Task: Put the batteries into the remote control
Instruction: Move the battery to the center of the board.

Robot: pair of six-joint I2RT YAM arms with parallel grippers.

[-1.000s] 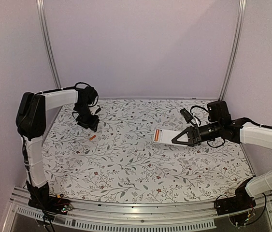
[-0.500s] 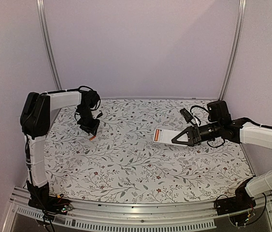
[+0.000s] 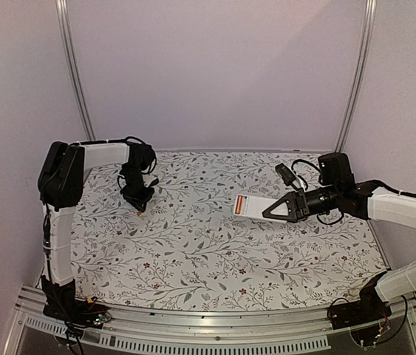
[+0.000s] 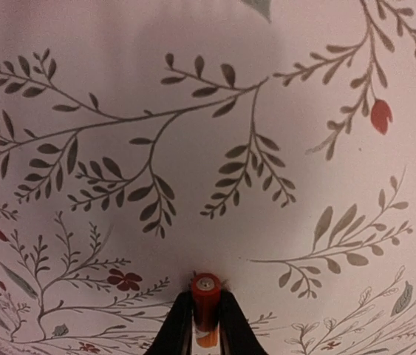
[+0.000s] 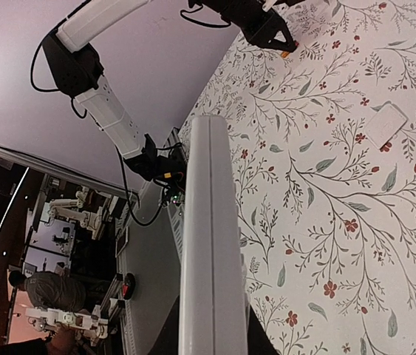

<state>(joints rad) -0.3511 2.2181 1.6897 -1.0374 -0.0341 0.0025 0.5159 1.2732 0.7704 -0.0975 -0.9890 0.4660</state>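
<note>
— Looking at the left side first: what does the left pincer [image 3: 140, 205] have?

— It is clenched on a battery [image 3: 142, 211], out at the far left of the table [image 3: 193, 274]. In the left wrist view the two dark fingers [image 4: 172, 331] press on either side of the orange-red cylinder. Its metal end pokes out past their tips toward the flowered surface.

— Does the battery touch the table?

— I cannot tell. It is right at the surface or just over it.

— And the right side?

— The right pincer [image 3: 265, 210] grips the remote [image 3: 248, 206] by one end. It holds the remote clear of the table, right of the middle, with the free end pointing left. The right wrist view shows the remote's thin white edge running straight out from between that pincer's fingers.

— Is there any colour on the remote?

— An orange-red patch sits on its upper face near the free end. I cannot tell whether it is a battery or a label.

— What about the small white cover [image 3: 216, 222]?

— It lies flat on the table, near the remote's free end but apart from it. It is well apart from the left pincer.
</note>
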